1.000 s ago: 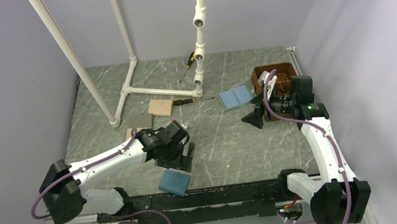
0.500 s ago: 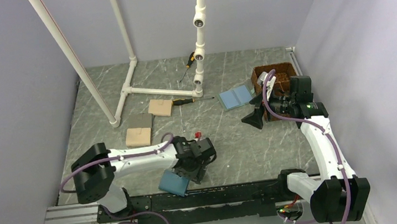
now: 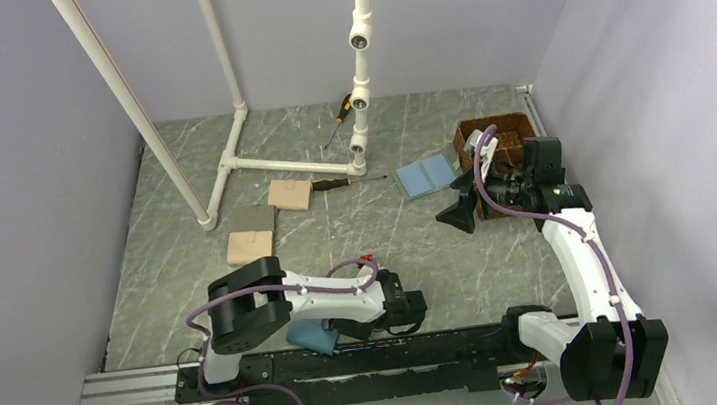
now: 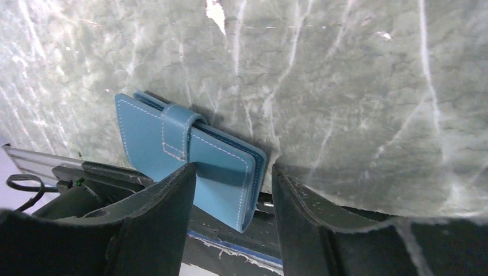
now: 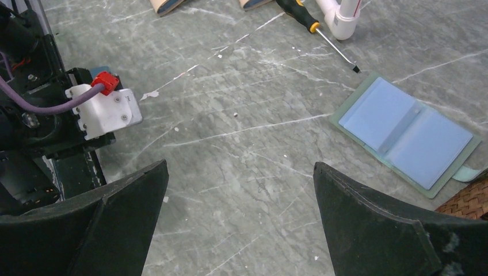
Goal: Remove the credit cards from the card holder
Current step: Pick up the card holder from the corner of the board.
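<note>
The card holder (image 4: 190, 158) is a teal-blue wallet, folded shut with its strap across it. It lies at the table's near edge (image 3: 310, 338), with one corner over the black rail. No credit cards show; whatever is inside the wallet is hidden. My left gripper (image 4: 232, 169) is partly open, low at the near edge (image 3: 372, 324). Its jaws stand either side of the wallet's right end, closing on it. My right gripper (image 5: 240, 167) is open and empty, held above the table at the right (image 3: 456, 214).
A paler blue-grey folder (image 3: 427, 175) lies open by a wicker basket (image 3: 498, 132); the right wrist view also shows the folder (image 5: 405, 132). Tan blocks (image 3: 290, 193) (image 3: 250, 246), a screwdriver (image 3: 332, 182) and a white pipe frame (image 3: 280, 160) stand at the back left.
My left arm has turned its gripper and dropped low, bringing its closing jaws to the wallet's end. The right arm has not moved.
</note>
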Motion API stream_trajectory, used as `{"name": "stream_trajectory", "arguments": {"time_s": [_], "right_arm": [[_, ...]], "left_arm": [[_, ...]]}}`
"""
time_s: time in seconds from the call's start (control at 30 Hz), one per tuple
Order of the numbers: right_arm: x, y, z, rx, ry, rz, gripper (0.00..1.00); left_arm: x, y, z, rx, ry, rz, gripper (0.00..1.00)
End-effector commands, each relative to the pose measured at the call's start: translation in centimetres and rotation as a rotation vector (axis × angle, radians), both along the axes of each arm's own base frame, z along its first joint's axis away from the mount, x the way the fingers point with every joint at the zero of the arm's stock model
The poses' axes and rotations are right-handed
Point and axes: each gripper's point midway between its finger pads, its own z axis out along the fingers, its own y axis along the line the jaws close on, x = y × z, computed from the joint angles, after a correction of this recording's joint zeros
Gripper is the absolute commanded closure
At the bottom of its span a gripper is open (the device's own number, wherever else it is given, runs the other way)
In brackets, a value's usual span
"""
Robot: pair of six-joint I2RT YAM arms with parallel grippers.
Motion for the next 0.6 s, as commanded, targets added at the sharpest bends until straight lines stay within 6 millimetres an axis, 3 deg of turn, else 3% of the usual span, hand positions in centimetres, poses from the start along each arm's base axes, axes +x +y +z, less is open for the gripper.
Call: {"name": "stream_trajectory", "arguments": {"time_s": [0.0, 0.13, 0.2, 0.33, 0.57], "right_arm": [[-0.2, 0.2, 0.4, 0.009, -0.027, 0.022, 0.0], [-0.3, 0.2, 0.3, 0.009, -0.026, 0.023, 0.0], [-0.3, 0.2, 0.3, 0.01, -0.024, 0.023, 0.0], [-0.3, 0.2, 0.2, 0.01, -0.021, 0.025, 0.0], [-0.2, 0.1, 0.0, 0.006, -0.016, 0.02, 0.0]], "left_arm": [[1.1, 1.0, 0.9, 0.053, -0.121, 0.042, 0.48], [1.3, 1.3, 0.7, 0.062, -0.135, 0.046, 0.84], [1.5, 1.4, 1.1, 0.06, -0.149, 0.042, 0.98], [2.6, 0.4, 2.9, 0.0, -0.198, -0.033, 1.0], [5.9, -5.7, 6.5, -0.322, -0.302, -0.434, 1.0]]}}
